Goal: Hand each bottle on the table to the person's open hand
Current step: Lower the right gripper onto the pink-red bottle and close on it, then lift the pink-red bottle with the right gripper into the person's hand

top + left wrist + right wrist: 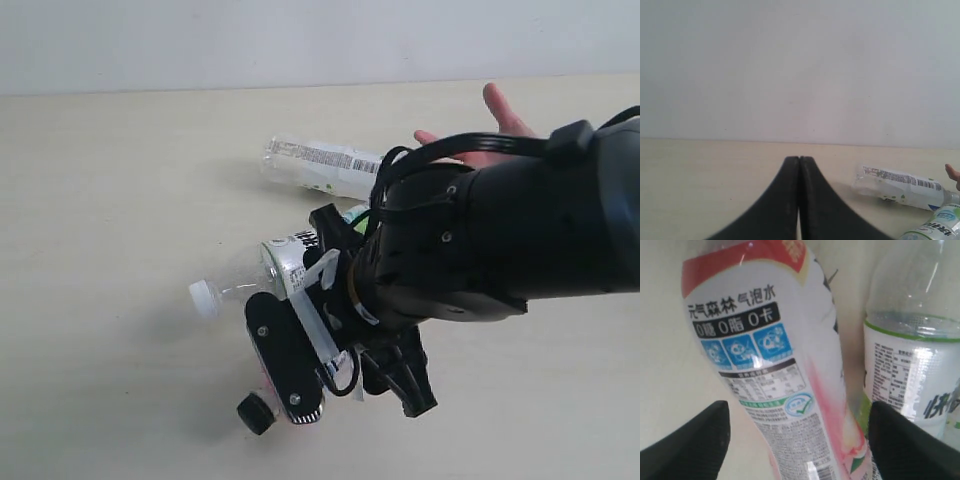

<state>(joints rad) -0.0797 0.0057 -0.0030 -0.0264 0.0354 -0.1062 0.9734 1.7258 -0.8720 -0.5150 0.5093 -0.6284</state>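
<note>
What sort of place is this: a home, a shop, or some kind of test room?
Most likely a robot test room, not a home. A plain beige table meets a blank white wall, a black robot arm hangs over loose drink bottles, and a person's open hand is held out nearby.

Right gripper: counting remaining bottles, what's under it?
The pink-red label bottle lies between the right gripper's open fingers, green-label bottle beside it. From outside, the arm hides all but its black cap.

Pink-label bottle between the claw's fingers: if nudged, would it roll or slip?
Probably rolls: the pink-label bottle is round and seems to lie on its side on the table. Its glossy label shows glare, so perhaps slippery. Clear plastic may dent.
</note>
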